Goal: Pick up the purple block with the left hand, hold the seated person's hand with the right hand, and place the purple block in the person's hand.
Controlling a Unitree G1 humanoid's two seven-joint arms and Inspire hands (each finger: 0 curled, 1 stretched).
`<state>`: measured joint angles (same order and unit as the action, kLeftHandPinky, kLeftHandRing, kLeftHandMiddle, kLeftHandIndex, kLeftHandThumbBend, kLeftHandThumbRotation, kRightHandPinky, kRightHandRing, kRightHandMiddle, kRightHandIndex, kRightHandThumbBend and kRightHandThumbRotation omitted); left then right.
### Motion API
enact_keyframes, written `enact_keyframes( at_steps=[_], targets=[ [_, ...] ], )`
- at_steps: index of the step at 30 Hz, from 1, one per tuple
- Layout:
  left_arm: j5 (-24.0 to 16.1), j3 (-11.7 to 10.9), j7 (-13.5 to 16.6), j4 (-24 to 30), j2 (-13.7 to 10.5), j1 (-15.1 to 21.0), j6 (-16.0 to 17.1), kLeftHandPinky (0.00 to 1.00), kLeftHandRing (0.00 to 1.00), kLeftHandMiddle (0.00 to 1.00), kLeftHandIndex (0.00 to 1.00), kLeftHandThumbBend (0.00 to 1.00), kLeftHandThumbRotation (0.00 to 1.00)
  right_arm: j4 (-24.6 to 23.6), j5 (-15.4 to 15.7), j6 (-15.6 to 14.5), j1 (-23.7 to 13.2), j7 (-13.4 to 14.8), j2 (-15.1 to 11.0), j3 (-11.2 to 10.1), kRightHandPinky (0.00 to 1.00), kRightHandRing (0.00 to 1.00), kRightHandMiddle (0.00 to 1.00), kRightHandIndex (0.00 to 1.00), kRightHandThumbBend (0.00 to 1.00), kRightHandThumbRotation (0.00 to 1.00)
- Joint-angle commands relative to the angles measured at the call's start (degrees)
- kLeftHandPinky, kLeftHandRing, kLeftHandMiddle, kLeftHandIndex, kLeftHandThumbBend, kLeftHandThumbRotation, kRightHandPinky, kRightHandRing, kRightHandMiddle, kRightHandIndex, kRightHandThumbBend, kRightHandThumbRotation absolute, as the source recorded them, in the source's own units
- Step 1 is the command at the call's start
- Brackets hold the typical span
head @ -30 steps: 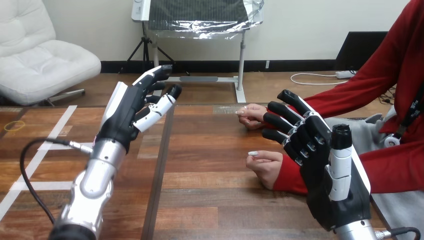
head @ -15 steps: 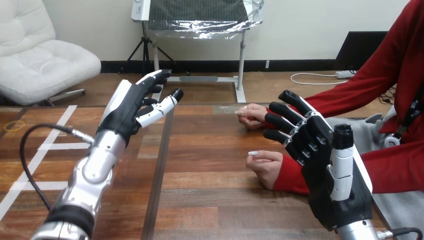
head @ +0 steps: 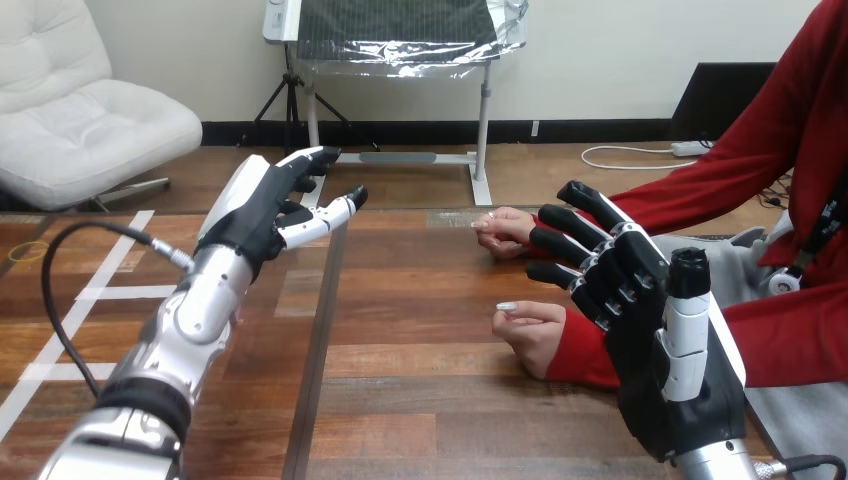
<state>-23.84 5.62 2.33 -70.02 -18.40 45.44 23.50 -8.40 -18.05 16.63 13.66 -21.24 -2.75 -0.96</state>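
My left hand (head: 262, 205) is stretched out above the far left part of the wooden table (head: 420, 400), open, with fingers and thumb pointing away and nothing in it. At the right, my right hand (head: 650, 330) is raised and open, fingers spread, with its palm toward me. The person's near hand (head: 530, 330) rests on the table in a loose fist just left of my right hand's fingers; whether they touch I cannot tell. The person's far hand (head: 505, 228) lies on the table beyond it, close to my right hand's fingertips.
White tape lines (head: 80, 310) cross the table's left part. A dark seam (head: 318, 330) runs front to back down the table's middle. A small yellow ring (head: 28, 250) lies at the far left edge. The person's red sleeves (head: 780, 330) fill the right side.
My left hand has come down lower and flattened out, with its forearm stretched longer over the table. My right hand and the person's hands have stayed where they were.
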Motion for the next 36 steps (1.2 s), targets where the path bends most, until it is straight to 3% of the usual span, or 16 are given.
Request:
enact_keyframes(
  at_steps=[1,6,12,24,36],
  targets=[
    [-2.2,2.5,1.8,-1.4,-2.2,7.2,-1.8,0.86,0.88,0.88,0.87,0.53,0.58,-0.3,-0.4,0.2,-3.6,-0.3,-0.7,-0.6,0.74,0.82,0.83,0.86,0.82,0.98],
    [-3.2,3.6,1.8,-2.2,-2.4,8.0,-3.2,0.91,0.89,0.89,0.87,0.51,0.58,-0.5,-0.4,0.1,-3.6,-0.2,-0.7,-0.6,0.74,0.82,0.83,0.85,0.82,0.98],
    [-4.3,4.9,2.0,-3.0,-2.6,8.9,-5.0,0.89,0.9,0.9,0.87,0.52,0.57,-0.5,-0.3,0.1,-3.7,-0.2,-0.7,-0.6,0.75,0.82,0.83,0.85,0.82,0.98],
    [-5.5,6.6,2.8,-4.0,-2.9,9.9,-8.7,0.77,0.89,0.89,0.86,0.55,0.59,0.0,-0.3,0.4,-4.1,-0.4,-0.7,-0.6,0.76,0.83,0.83,0.85,0.8,0.98],
    [-7.0,8.3,3.9,-4.8,-3.7,10.1,-10.3,0.86,0.86,0.87,0.84,0.54,0.54,0.2,0.0,0.4,-4.4,-0.1,-0.4,-0.4,0.76,0.82,0.83,0.85,0.81,0.98]
  ],
)
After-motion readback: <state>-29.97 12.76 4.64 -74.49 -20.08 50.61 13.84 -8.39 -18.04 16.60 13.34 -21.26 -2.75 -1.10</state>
